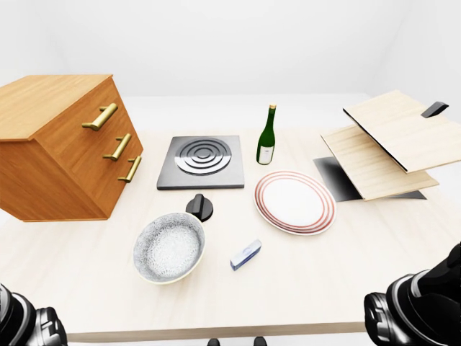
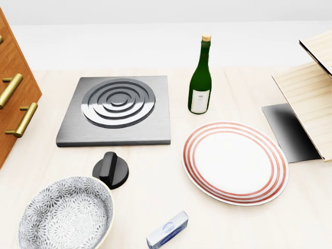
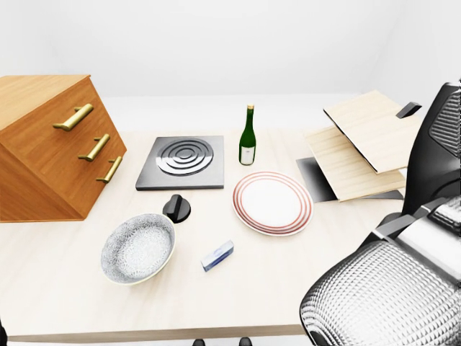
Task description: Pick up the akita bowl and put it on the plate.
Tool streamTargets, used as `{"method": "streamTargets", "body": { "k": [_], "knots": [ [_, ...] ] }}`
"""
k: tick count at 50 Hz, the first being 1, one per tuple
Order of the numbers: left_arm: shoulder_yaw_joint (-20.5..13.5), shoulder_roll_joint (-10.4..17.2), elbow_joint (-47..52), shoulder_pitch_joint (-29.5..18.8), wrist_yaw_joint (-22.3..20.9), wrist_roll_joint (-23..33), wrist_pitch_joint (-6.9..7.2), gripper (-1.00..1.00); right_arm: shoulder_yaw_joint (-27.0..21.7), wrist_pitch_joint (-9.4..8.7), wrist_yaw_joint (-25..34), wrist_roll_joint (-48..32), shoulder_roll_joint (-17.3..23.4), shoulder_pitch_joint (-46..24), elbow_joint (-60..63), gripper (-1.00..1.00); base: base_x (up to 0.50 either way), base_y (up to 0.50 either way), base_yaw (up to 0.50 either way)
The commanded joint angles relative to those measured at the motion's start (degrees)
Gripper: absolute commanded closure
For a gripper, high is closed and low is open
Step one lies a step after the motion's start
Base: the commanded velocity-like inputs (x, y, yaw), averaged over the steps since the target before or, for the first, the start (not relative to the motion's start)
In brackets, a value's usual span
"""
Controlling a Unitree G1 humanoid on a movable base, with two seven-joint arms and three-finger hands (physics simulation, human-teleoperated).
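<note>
I saw the akita bowl (image 1: 169, 247) empty lower left, the plate (image 1: 294, 202) bare at centre; both hands' (image 1: 403, 317) grip I couldn't tell.

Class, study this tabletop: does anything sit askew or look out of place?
Yes. The wooden drawer cabinet at the left-eye view's left sits upright. At the right, two wooden boards lean at an angle over a dark panel. The akita bowl, plate and bottle look normal.
</note>
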State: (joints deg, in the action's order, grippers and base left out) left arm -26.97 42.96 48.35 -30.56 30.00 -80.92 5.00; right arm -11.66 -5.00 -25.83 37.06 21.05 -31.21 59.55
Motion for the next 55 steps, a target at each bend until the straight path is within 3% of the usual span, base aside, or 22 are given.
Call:
{"method": "streamTargets", "body": {
  "k": [1,12,25,33,37,55],
  "knots": [
    [-0.44,0.85,0.25,-0.02,0.0,-1.41,0.0,-0.96,1.84,0.0,2.54,-3.43,-2.65,0.26,0.45,-1.0,0.0,0.0,0.0],
    [-0.55,1.6,-0.11,-0.43,0.0,-2.11,0.0,-0.96,2.46,0.0,3.74,-5.35,-2.59,0.5,0.45,-1.0,0.0,0.0,0.41],
    [-0.55,1.63,-0.26,-0.34,0.0,-2.16,0.0,-0.96,2.59,0.0,3.79,-6.36,-5.2,1.0,0.45,-1.0,0.0,0.0,0.5],
    [-0.36,1.42,-0.4,-0.3,0.0,-1.79,0.0,-0.96,3.73,0.0,5.61,-8.78,-5.78,0.21,0.45,-1.0,-0.01,0.06,0.0],
    [-0.56,1.62,-0.34,-0.38,0.0,-2.1,0.0,-0.96,2.72,0.0,5.05,-5.57,-6.12,-0.51,0.45,-1.0,0.0,0.0,0.0],
    [-0.69,2.18,-0.56,-0.54,0.0,-2.43,0.0,-0.96,2.65,0.0,2.61,-0.68,-5.53,-0.44,0.45,-1.0,0.42,-0.37,0.0]
  ]
}}
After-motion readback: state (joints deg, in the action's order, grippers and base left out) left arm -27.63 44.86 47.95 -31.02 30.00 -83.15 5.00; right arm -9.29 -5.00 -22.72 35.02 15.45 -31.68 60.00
